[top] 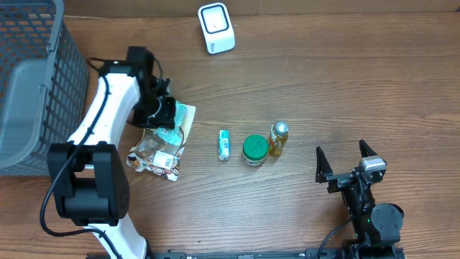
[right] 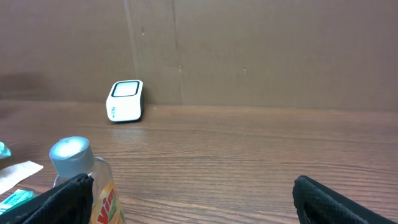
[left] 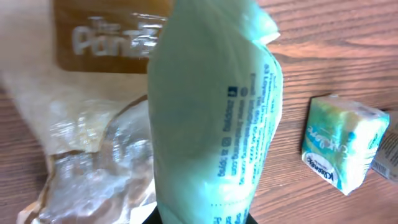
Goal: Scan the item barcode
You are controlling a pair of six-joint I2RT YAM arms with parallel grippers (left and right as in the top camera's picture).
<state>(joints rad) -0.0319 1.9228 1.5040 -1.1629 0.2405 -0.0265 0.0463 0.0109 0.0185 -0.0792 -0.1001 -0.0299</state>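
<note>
**Left claw pinches soft green packet, scanner across the table**

The left gripper (top: 162, 112) is closed tight on a pale green packet (left: 211, 124), its jaws squeezed nearly together through the thin film. The packet lies at the left of the table, partly over a clear bread bag (top: 157, 155) and near the basket (top: 29, 86). The right gripper (top: 341, 148) stands fully spread and empty at the near right edge, well apart from everything.

The packet looks light, soft and crinkly, so it will likely sag and fold when lifted, and the glossy film may slip. A pinch near one end, as here, leaves the printed face free. Only lines of small print show there, and no barcode can be made out. The packet needs presenting, held fairly flat, to the white scanner (top: 216, 27) at the far edge. A tissue pack (top: 224, 144), green-lidded jar (top: 254, 150) and yellow bottle (top: 278, 138) sit mid-table.
</note>
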